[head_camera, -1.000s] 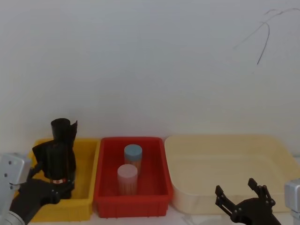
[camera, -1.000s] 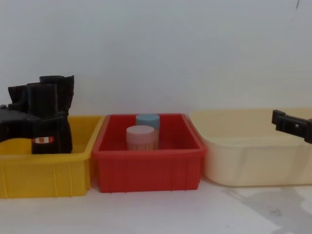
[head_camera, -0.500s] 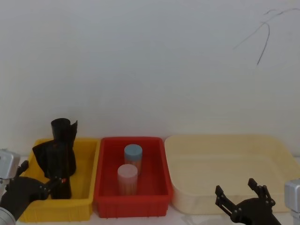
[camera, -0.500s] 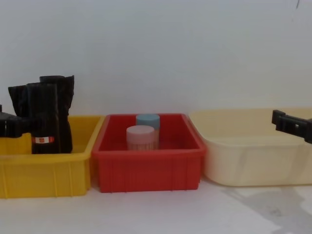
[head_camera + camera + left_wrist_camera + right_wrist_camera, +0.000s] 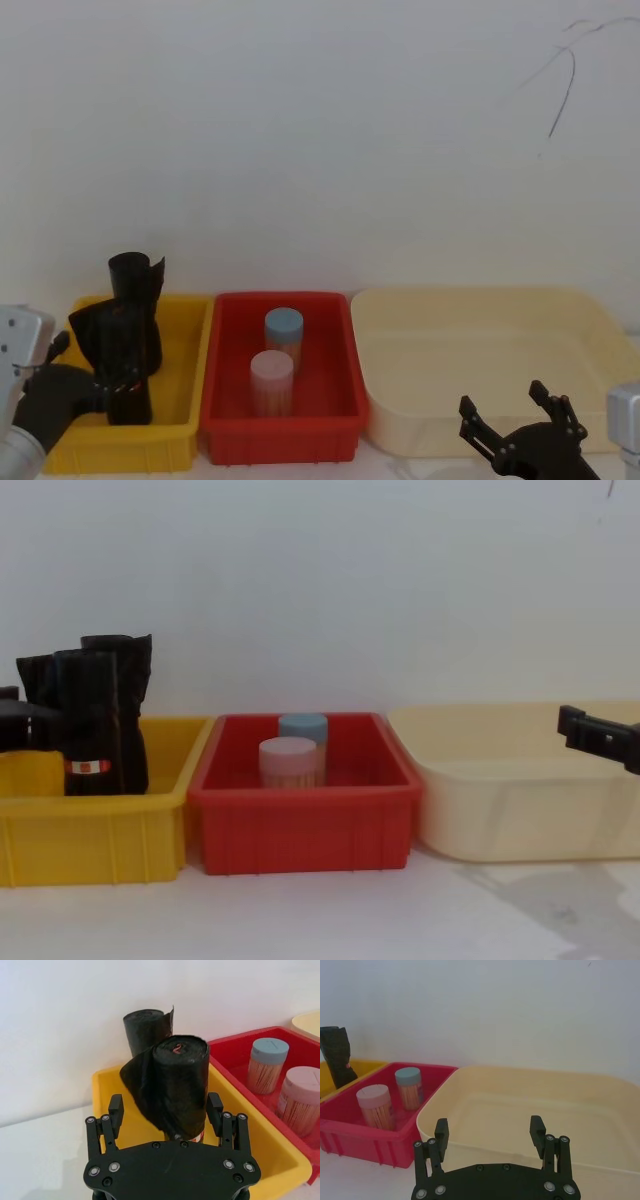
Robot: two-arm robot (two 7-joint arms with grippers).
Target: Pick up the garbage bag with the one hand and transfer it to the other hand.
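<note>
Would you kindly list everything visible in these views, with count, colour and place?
garbage bag: 1, black with red-and-white band, upright in the yellow bin
plain roll: 1, black, behind the garbage bag
yellow bin: 1, yellow, table's left
red bin: 1, red, middle
blue-lidded jar: 1, in the red bin, rear
pink-lidded jar: 1, in the red bin, front
cream tub: 1, cream, right
table: 1, white, under the bins
left gripper: 1, black, open, facing the garbage bag
right gripper: 1, black, open, before the cream tub
</note>
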